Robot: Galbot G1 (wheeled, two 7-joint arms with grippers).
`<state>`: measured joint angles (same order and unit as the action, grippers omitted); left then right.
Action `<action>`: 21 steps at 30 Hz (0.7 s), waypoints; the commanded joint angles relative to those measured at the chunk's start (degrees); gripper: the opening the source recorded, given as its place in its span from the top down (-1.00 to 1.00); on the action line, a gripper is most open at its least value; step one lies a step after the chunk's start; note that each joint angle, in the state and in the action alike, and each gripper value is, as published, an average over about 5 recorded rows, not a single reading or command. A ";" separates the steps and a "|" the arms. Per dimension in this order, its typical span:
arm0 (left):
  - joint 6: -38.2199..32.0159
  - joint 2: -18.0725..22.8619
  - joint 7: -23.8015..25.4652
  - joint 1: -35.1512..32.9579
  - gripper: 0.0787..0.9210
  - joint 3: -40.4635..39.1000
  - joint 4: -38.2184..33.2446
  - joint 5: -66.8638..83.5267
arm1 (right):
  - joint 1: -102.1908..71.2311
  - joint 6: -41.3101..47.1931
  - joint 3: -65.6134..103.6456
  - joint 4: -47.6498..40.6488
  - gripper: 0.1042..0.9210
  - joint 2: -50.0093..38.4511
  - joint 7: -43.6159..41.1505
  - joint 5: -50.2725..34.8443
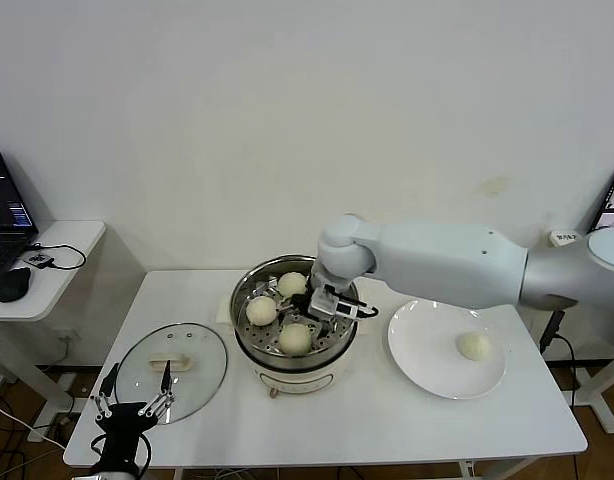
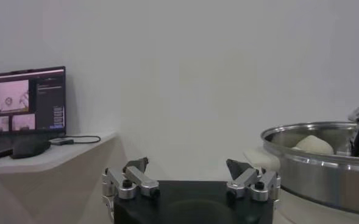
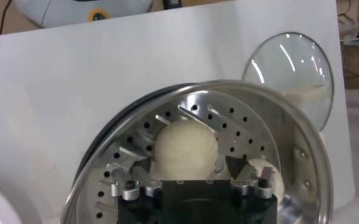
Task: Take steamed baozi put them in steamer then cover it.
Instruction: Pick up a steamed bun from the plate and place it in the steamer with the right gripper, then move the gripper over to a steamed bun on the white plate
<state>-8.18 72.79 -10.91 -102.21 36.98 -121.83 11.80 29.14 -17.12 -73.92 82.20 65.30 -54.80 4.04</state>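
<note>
Head view: my right tool (image 1: 309, 300) sits inside the steamer (image 1: 292, 360), centre of frame, with the arm reaching in from the right edge. Three steamed baozi show on the perforated tray: one at the rear (image 1: 292, 284), one at the left (image 1: 261, 310), one at the front (image 1: 296, 339). The tool is among them, just right of the left bun and above the front one. A fourth baozi (image 1: 473, 346) lies on the white plate (image 1: 427, 350), right of the steamer on the worktop (image 1: 387, 430).

Right wrist view: the tool's fingers (image 3: 130, 190) stand spread, released, and one baozi (image 3: 185, 148) rests on the tray between them, just ahead of the tips; I cannot tell whether they touch it. A second bun (image 3: 261, 172) shows beside the other finger.

Left tool (image 1: 135, 405) is parked at lower left of the head frame, fingers spread wide with nothing between them, just below the glass lid (image 1: 172, 360) lying flat on the worktop.
</note>
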 commanded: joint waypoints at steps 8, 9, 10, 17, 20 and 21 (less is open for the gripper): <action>0.43 -1.01 0.07 0.96 -0.77 0.72 -0.03 0.41 | 3.45 12.43 7.28 2.34 -0.76 -12.73 -0.48 -9.18; 0.51 -1.14 0.09 1.04 -0.77 0.80 -0.09 0.43 | 3.56 14.46 7.71 3.10 -0.76 -14.30 -0.87 -10.22; 0.61 -1.29 0.12 1.10 -0.77 0.88 -0.16 0.45 | 3.57 16.54 8.18 4.01 -0.76 -16.19 -1.35 -11.06; 0.99 -2.16 0.29 1.54 -0.77 0.84 -0.13 0.49 | 0.05 27.61 10.66 9.93 -0.76 -32.05 -3.62 -12.14; 1.06 -2.44 0.33 1.85 -0.77 0.61 0.12 0.46 | -3.15 28.16 11.09 10.59 -0.76 -37.53 -4.42 -9.32; 1.09 -2.52 0.34 1.93 -0.77 0.53 0.21 0.45 | -4.75 27.96 11.88 10.48 -0.76 -39.03 -4.75 -7.99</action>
<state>-7.13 70.48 -10.59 -100.35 37.56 -121.69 12.28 28.87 2.18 -64.93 89.02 41.72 -58.01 -4.16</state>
